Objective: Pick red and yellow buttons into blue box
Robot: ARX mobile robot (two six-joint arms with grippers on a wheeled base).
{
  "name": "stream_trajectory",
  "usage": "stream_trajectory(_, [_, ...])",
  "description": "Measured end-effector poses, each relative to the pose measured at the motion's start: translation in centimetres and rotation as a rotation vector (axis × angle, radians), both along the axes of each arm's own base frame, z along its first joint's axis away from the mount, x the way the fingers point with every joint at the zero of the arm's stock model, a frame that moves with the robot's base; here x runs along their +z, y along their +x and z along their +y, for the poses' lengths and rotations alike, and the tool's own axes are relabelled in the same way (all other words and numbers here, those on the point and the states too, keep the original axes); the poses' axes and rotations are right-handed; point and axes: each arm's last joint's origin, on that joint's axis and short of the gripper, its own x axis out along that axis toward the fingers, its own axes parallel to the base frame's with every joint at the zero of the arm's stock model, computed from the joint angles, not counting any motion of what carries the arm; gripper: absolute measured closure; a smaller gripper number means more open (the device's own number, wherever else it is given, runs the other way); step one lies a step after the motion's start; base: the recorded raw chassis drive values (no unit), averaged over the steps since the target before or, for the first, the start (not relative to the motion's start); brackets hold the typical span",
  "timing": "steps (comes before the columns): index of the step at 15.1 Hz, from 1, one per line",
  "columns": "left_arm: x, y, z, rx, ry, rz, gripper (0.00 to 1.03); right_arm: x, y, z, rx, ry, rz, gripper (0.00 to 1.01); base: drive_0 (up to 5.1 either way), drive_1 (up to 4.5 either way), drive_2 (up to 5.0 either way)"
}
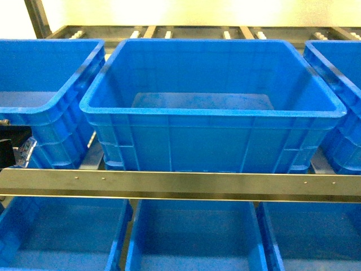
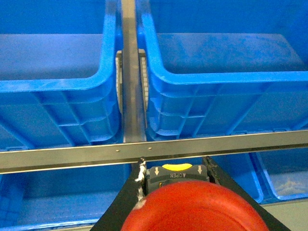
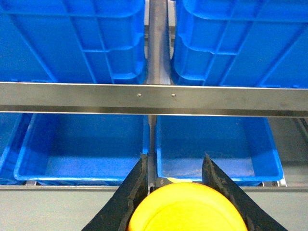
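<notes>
Head view: we list first a two-tier metal rack (image 1: 180, 185), its horizontal front rail crossing the full width. On the upper tier, at the middle of the rail, stands a large blue box (image 1: 211, 110), open-topped, with nothing visible inside. A second blue bin (image 1: 45, 96) sits at the rack's left edge and a third blue bin (image 1: 338, 96) at the right edge, both cut off by the frame. On the lower tier, below the rail, we count three more blue crates (image 1: 194, 237) side by side. A dark part of the left gripper shows at the left edge; the right gripper does not show here.

Left wrist view: we record the left gripper (image 2: 175, 192) below the front rail, facing the gap between two upper-tier bins. Its two black fingers (image 2: 126, 202) flank the red button (image 2: 195, 209), whose round mushroom cap fills the lower middle of the picture; the gripper is clamped on it. Behind the cap we note a grey collar marked OPEN with a yellow patch.

Right wrist view: we record the right gripper (image 3: 174, 180), below the rail and above the front edges of two lower-tier crates. Its black fingers (image 3: 137, 185) close on the yellow button (image 3: 187, 209), held at the bottom middle.
</notes>
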Motion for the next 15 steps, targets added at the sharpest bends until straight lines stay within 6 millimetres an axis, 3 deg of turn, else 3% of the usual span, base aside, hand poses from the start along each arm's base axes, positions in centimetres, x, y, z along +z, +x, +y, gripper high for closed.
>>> stream_trajectory(2, [0.02, -0.01, -0.13, -0.008, -0.001, -0.002, 0.75, -0.04, -0.02, -0.01, -0.004, -0.002, 0.004, 0.70, 0.0, 0.00, 0.0])
stream_trajectory(6, [0.01, -0.03, 0.00, -0.001, -0.001, -0.002, 0.75, -0.06, -0.04, -0.01, -0.003, -0.001, 0.004, 0.70, 0.0, 4.11, -4.1])
stream_trajectory(9, [-0.04, 0.00, 0.01, 0.002, 0.001, 0.000, 0.75, -0.04, -0.04, 0.00, 0.000, 0.000, 0.002, 0.70, 0.0, 0.00, 0.0])
stream_trajectory(12, [0.07, -0.05, -0.04, -0.004, -0.002, -0.007, 0.75, -0.08, -0.05, -0.01, -0.003, -0.001, 0.006, 0.70, -2.6, 3.79, -1.1])
stream_trajectory(15, [-0.03, 0.00, 0.14, 0.010, 0.002, -0.002, 0.75, -0.05, -0.04, 0.11, 0.008, 0.000, 0.003, 0.70, -0.1, -0.15, -0.1])
